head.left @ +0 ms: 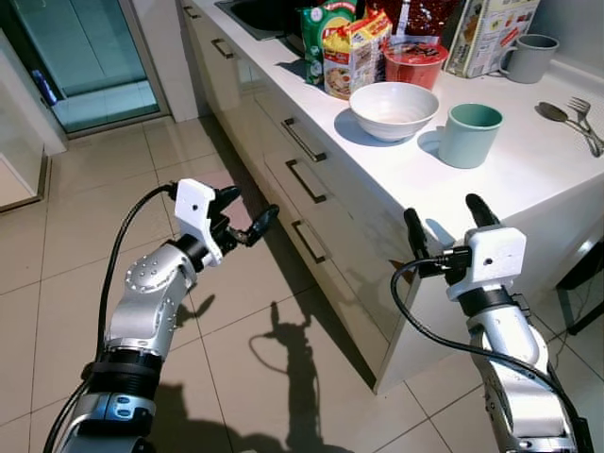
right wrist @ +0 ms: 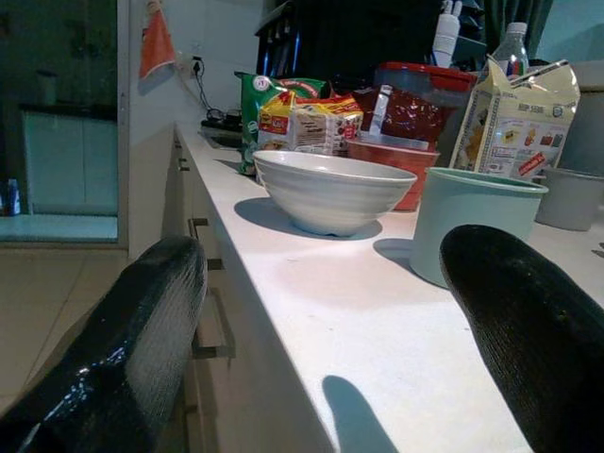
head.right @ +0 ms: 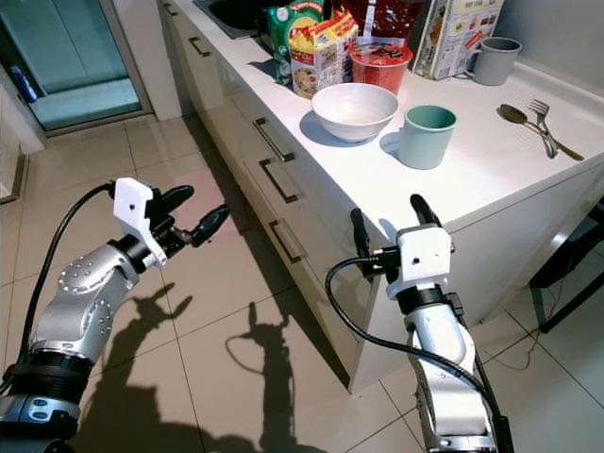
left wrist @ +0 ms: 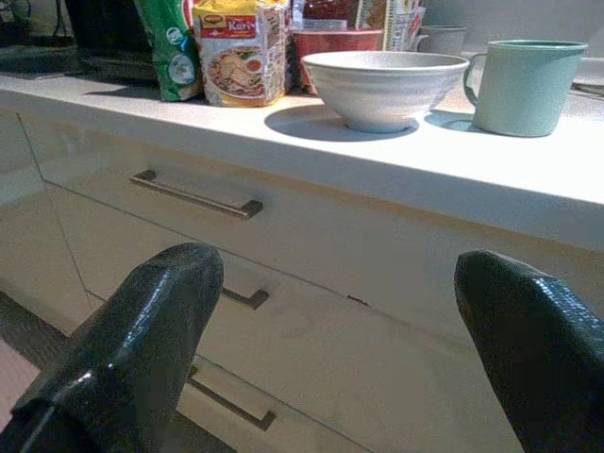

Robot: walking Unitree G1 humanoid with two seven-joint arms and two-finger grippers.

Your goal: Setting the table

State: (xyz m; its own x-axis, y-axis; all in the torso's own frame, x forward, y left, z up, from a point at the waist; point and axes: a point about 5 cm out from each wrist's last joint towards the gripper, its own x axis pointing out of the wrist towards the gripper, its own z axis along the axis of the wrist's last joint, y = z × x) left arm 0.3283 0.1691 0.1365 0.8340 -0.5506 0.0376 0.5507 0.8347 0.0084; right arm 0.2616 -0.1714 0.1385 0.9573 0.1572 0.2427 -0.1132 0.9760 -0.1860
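Note:
A white bowl (head.left: 394,109) sits on the white counter (head.left: 491,179), with a teal mug (head.left: 469,134) just to its right. A spoon (head.left: 555,114) and a fork (head.left: 585,119) lie at the counter's far right. My left gripper (head.left: 245,215) hangs open over the tiled floor, in front of the drawers. My right gripper (head.left: 444,222) stands open at the counter's front edge, fingers pointing forward, short of the mug. The right wrist view looks along the counter at the bowl (right wrist: 326,192) and the mug (right wrist: 467,225).
Noodle packets (head.left: 354,52), a red tub (head.left: 414,62), a carton (head.left: 491,36) and a grey mug (head.left: 528,58) crowd the back of the counter. Drawers with bar handles (head.left: 304,140) run below it. A glass door (head.left: 85,57) is at the far left across tiled floor.

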